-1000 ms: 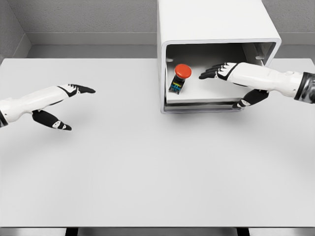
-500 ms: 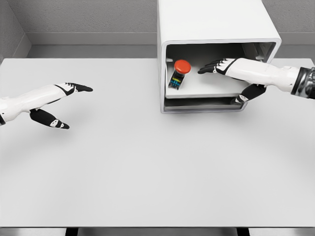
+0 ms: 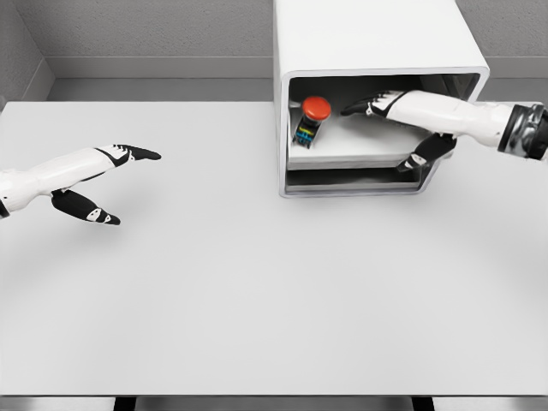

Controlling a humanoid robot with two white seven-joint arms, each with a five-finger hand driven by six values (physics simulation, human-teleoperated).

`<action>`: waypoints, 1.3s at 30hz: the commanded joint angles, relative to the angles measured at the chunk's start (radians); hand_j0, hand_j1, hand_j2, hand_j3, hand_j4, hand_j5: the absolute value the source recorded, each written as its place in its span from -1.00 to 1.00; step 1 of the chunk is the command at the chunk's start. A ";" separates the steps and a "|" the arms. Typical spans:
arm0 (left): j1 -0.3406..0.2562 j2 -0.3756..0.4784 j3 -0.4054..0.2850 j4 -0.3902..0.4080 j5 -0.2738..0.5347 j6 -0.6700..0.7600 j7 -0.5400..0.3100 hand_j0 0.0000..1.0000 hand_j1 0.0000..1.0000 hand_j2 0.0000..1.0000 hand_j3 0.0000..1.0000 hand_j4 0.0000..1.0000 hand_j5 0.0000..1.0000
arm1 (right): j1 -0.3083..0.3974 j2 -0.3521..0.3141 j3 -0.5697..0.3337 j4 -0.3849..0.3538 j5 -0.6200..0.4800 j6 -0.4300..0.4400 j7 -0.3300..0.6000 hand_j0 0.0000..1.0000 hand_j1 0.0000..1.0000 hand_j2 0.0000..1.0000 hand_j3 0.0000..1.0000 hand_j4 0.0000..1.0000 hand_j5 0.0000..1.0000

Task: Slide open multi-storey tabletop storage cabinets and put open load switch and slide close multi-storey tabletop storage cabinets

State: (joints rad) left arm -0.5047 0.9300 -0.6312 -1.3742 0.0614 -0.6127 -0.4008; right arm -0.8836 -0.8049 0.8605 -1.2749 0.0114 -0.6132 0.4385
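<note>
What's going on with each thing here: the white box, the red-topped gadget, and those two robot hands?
Cabinet: front open, drawer partly slid in.
Drawer: holds the switch.
Load switch: upright in the drawer, red cap on top, not held.
Right hand: open, fingers above the drawer, thumb at its front edge.
Left hand: open, held above the table, holding nothing.

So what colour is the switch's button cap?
Red, on the load switch; head view shows it best.

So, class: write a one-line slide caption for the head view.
Right hand pushes the cabinet drawer holding the red-capped switch.
</note>
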 commanded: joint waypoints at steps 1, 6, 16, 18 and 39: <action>0.000 0.001 0.001 0.000 0.008 0.002 0.000 1.00 1.00 1.00 1.00 1.00 1.00 | -0.002 0.006 -0.001 0.023 -0.007 0.002 0.003 1.00 1.00 1.00 1.00 1.00 1.00; 0.000 0.000 -0.001 0.000 0.008 0.002 0.000 1.00 1.00 1.00 1.00 1.00 1.00 | 0.000 0.003 0.000 0.014 -0.005 0.002 0.003 1.00 1.00 1.00 1.00 1.00 1.00; -0.002 0.000 -0.002 0.000 0.008 0.002 0.000 1.00 1.00 1.00 1.00 1.00 1.00 | 0.020 -0.148 0.006 -0.142 -0.019 0.002 -0.010 1.00 1.00 1.00 1.00 1.00 1.00; 0.000 0.000 -0.002 0.000 0.008 0.002 0.000 1.00 1.00 1.00 1.00 1.00 1.00 | 0.029 -0.201 0.006 -0.210 -0.021 0.002 -0.020 1.00 1.00 1.00 1.00 1.00 1.00; 0.000 0.001 -0.005 0.000 0.005 0.002 -0.001 1.00 1.00 1.00 1.00 1.00 1.00 | 0.009 -0.347 0.138 -0.405 -0.005 0.002 -0.044 0.58 0.58 0.58 0.58 0.58 0.58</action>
State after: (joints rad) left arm -0.5047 0.9288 -0.6370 -1.3746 0.0583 -0.6128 -0.4022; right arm -0.8759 -1.1466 0.9849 -1.6770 0.0104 -0.6129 0.3925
